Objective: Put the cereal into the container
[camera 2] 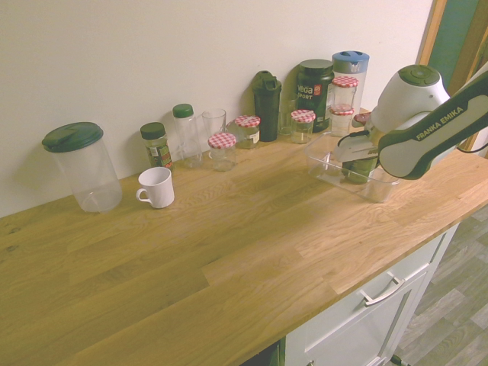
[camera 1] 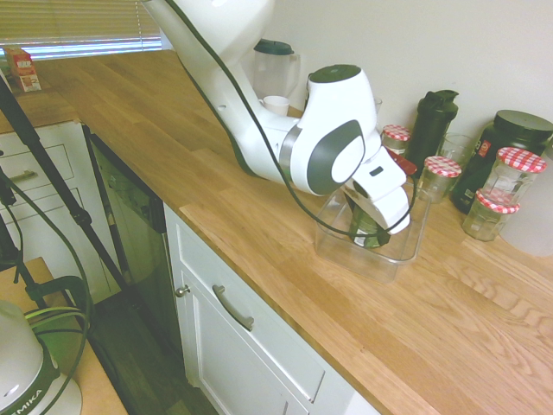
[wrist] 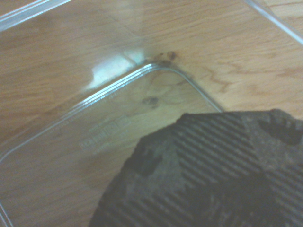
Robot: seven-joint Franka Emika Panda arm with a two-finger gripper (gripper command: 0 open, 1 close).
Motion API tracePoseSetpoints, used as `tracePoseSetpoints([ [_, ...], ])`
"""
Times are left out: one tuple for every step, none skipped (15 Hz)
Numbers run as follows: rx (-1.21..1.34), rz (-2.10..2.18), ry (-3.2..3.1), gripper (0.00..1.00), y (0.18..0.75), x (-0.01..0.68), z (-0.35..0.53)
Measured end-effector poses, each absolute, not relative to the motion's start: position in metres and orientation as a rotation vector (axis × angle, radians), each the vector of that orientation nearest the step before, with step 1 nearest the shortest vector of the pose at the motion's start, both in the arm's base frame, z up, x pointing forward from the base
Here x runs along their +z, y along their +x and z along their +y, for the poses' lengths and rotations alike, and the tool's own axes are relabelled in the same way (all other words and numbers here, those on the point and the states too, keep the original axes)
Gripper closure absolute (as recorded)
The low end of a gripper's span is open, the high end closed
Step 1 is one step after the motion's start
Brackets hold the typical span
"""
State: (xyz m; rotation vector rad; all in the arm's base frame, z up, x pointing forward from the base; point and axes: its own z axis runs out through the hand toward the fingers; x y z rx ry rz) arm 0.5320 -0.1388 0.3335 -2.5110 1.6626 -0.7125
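The cereal [camera 1: 365, 230] is a small dark green jar, and it stands low inside the container [camera 1: 380, 259], a clear shallow square tub on the wooden counter. My gripper [camera 1: 371, 223] reaches down into the tub and is shut on the jar. From the other side, the cereal [camera 2: 361, 167] shows as a green shape through the container's [camera 2: 326, 162] clear wall, under the gripper [camera 2: 358, 162]. In the wrist view a dark ribbed surface of the cereal [wrist: 213, 175] fills the lower right, over the container's floor [wrist: 94, 142]. The jar's dark top is partly hidden by the gripper.
Glass jars with red-checked lids [camera 1: 442, 169] [camera 2: 303, 117], a black shaker bottle [camera 1: 430, 125] and a black tub [camera 2: 315, 84] line the wall behind the container. A white cup [camera 2: 156, 187] and a clear jug [camera 2: 80, 168] stand further along. The counter's front edge [camera 1: 285, 324] is close.
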Motion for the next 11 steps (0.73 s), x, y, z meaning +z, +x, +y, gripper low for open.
tracePoseSetpoints([
  [-0.672,1.687,-2.517,0.00,0.532,0.337,-0.139],
  [-0.613,1.715,-2.514,0.00,0.531,0.342,-0.139],
  [-0.544,1.731,-2.505,0.00,0.530,0.347,-0.140],
  [-0.485,1.740,-2.493,0.00,0.528,0.354,-0.140],
  [-0.440,1.749,-2.478,0.00,0.526,0.361,-0.142],
  [-0.412,1.761,-2.466,0.00,0.523,0.368,-0.146],
  [-0.392,1.772,-2.457,0.00,0.519,0.373,-0.150],
  [-0.372,1.780,-2.443,0.00,0.515,0.379,-0.153],
  [-0.362,1.782,-2.432,0.00,0.512,0.386,-0.154],
  [-0.368,1.778,-2.419,0.00,0.509,0.395,-0.155],
  [-0.385,1.770,-2.405,0.00,0.507,0.408,-0.155],
])
